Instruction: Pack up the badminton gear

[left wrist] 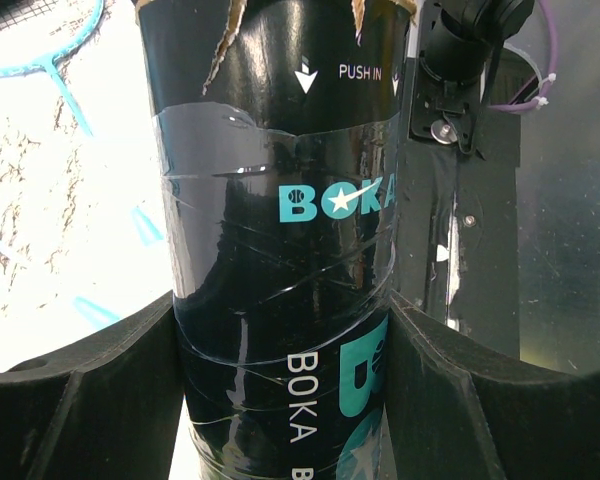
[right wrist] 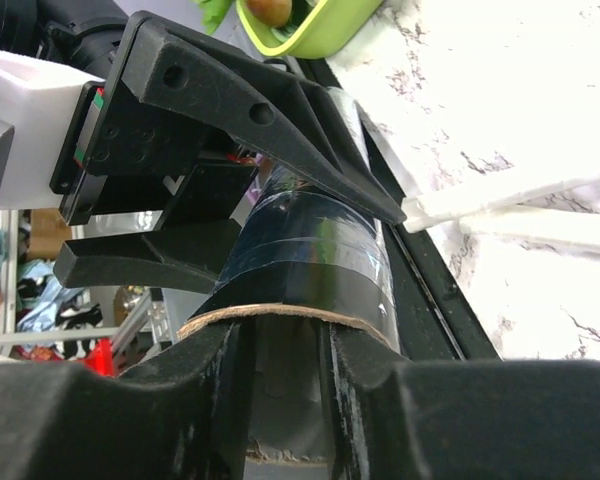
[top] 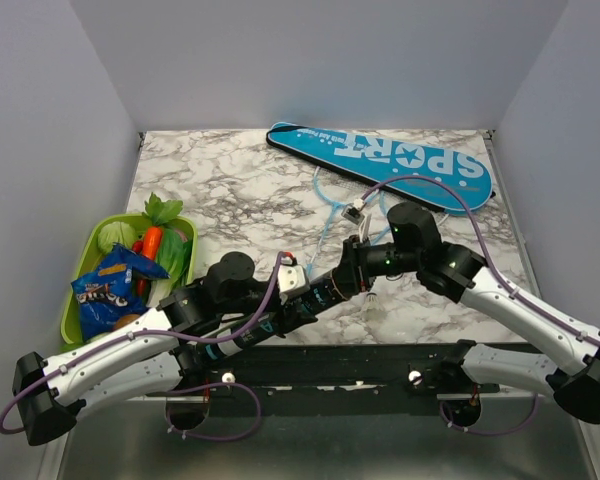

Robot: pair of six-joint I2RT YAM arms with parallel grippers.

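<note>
The dark "BOKA" tube (top: 330, 290) (left wrist: 280, 230) lies slanted above the table's near edge. My left gripper (top: 302, 302) (left wrist: 280, 320) is shut on its middle. My right gripper (top: 365, 262) (right wrist: 290, 335) is at the tube's open cardboard mouth (right wrist: 280, 315), fingers close together with a narrow gap. I cannot tell whether anything is between them. Two light-blue rackets (top: 325, 205) lie mid-table, their white handles (right wrist: 500, 200) near the tube. One small white shuttlecock (top: 357, 211) rests on the marble just right of the tube. The other is hidden. The blue "SPORT" cover (top: 380, 158) lies at the back.
A green basket (top: 80, 270) with vegetables and a blue snack packet (top: 110, 290) stands at the left. A black rail (top: 360, 355) runs along the table's near edge under the tube. Grey walls close in the left, back and right.
</note>
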